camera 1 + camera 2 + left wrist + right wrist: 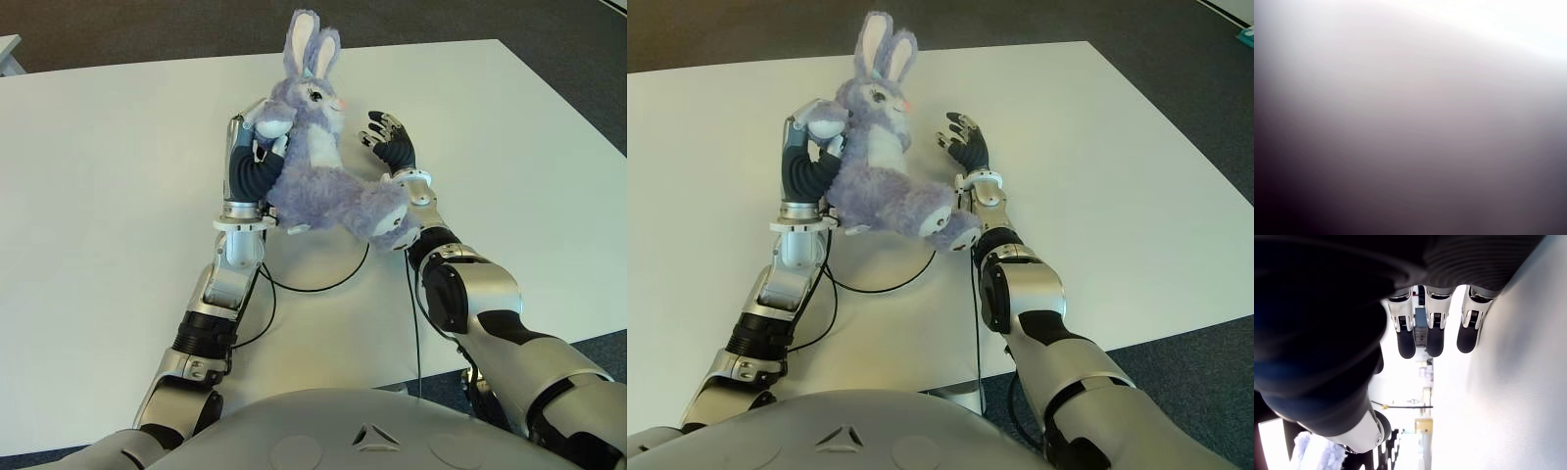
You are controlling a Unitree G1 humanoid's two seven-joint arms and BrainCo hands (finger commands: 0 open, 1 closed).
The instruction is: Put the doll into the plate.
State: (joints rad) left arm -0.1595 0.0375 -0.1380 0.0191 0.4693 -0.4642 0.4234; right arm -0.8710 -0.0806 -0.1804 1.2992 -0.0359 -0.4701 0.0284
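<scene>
The doll is a purple plush bunny (318,166) with long ears and a white belly. It is upright near the middle of the white table (118,196). My left hand (257,147) is shut on the bunny's arm and side from the left. The bunny's feet (390,220) lie over my right wrist. My right hand (390,142) shows just right of the bunny, with its fingers (1434,335) spread and nothing in them. The left wrist view is covered by a grey blur. No plate shows in any view.
Black cables (323,284) loop on the table between my two forearms. The table's far and right edges border dark carpet (568,59). Bare white tabletop lies to the left and right of both arms.
</scene>
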